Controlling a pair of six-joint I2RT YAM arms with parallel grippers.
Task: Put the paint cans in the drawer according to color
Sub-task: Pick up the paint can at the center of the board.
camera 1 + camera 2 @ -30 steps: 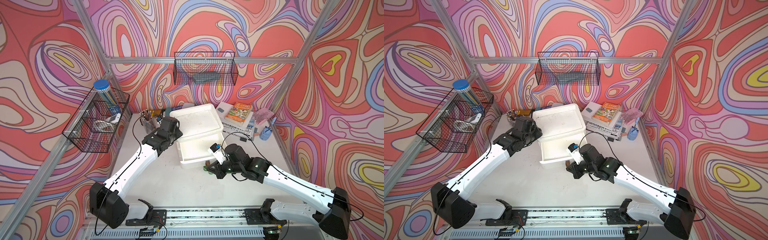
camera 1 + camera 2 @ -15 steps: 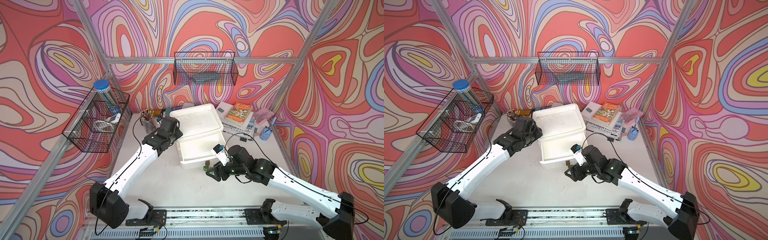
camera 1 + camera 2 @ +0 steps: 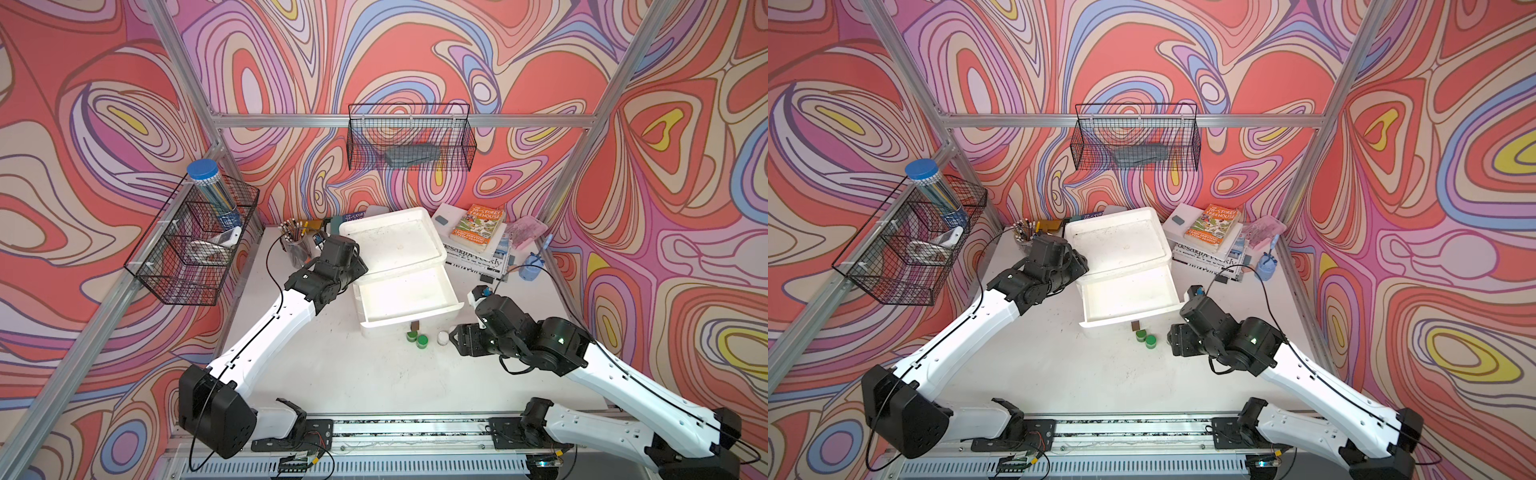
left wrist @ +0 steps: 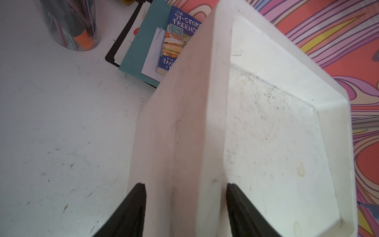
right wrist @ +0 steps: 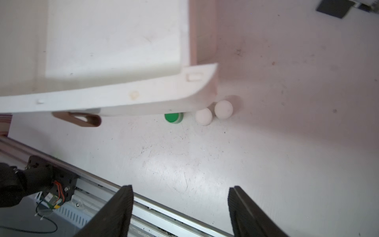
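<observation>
The white drawer (image 3: 411, 318) (image 3: 1126, 321) stands pulled out of its cabinet, nothing in it; its front wall (image 5: 123, 98) is in the upper left of the right wrist view. Before it on the table stand two green paint cans (image 3: 412, 336) (image 3: 422, 341) (image 3: 1140, 335) (image 3: 1150, 341) and two white ones (image 3: 443, 337). The right wrist view shows one green can (image 5: 173, 118) and two white cans (image 5: 203, 116) (image 5: 223, 109). My right gripper (image 3: 455, 338) (image 5: 180, 187) hangs open just right of the cans, holding nothing. My left gripper (image 3: 356, 261) (image 4: 185, 184) is open, its fingers either side of the cabinet's left top edge.
A pencil cup (image 3: 296, 245) and books (image 4: 180, 41) lie behind the left arm. A pile of books and papers (image 3: 478, 232) and a small blue holder (image 3: 530, 270) sit back right. Wire baskets hang on the walls, one with a blue-lidded tube (image 3: 210, 187). A metal rail (image 5: 143, 207) borders the table's front.
My right gripper has opened and drawn back to the right from the drawer's front, uncovering the cans. The left gripper's jaws have widened at the cabinet's edge.
</observation>
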